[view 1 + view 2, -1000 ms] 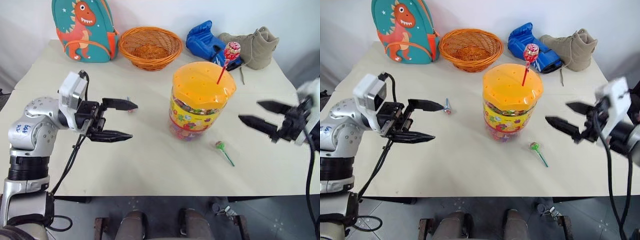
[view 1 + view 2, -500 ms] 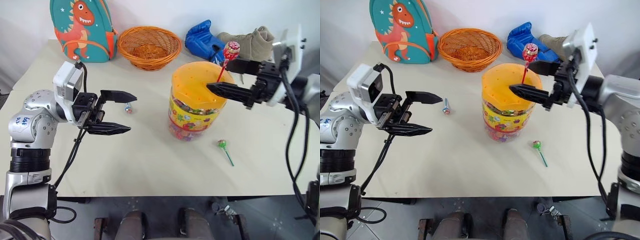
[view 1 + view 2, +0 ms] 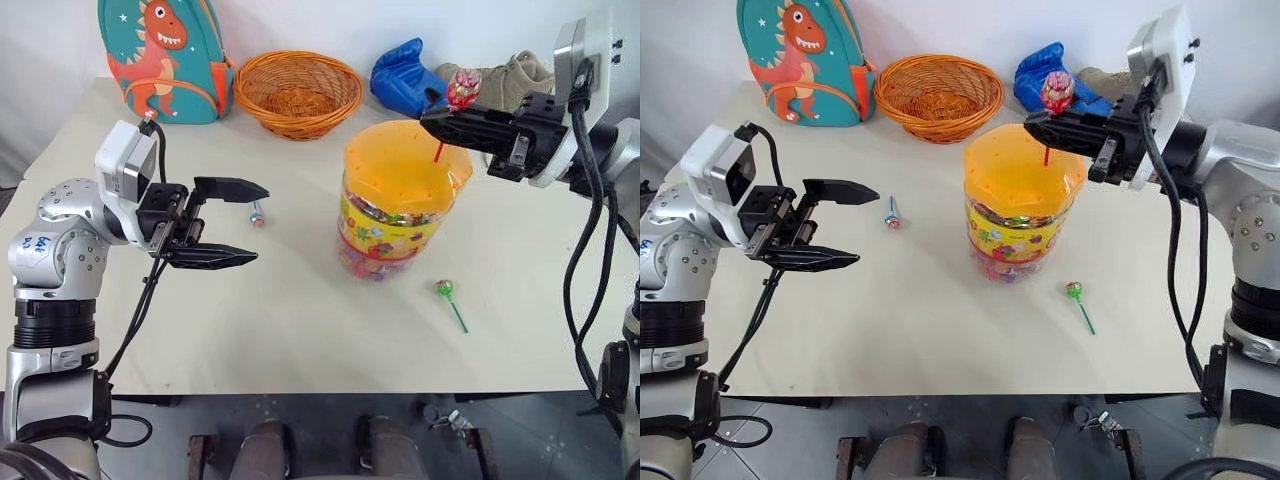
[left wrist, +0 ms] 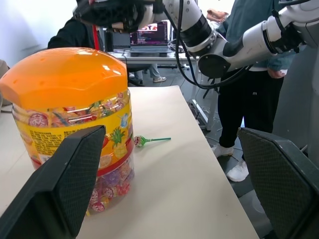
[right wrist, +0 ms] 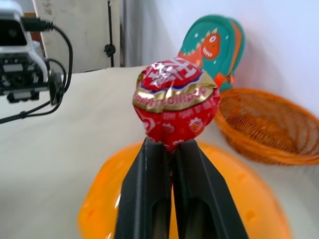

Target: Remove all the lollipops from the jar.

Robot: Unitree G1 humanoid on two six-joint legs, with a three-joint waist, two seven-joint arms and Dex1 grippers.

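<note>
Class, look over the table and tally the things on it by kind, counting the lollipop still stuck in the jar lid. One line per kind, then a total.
Lollipops: 3 (red-stick, blue-stick, green-stick)
Jar: 1
Basket: 1
Backpack: 1
Boxing glove: 1
Boot: 1
Total: 8

The red lollipop (image 5: 175, 106) wrapper carries white lettering across a gold band, too curved and blurred to read. The jar (image 4: 70, 122) label shows printed patterns with no legible words. Blue handwritten marks on the left arm's joint stay illegible.
</note>
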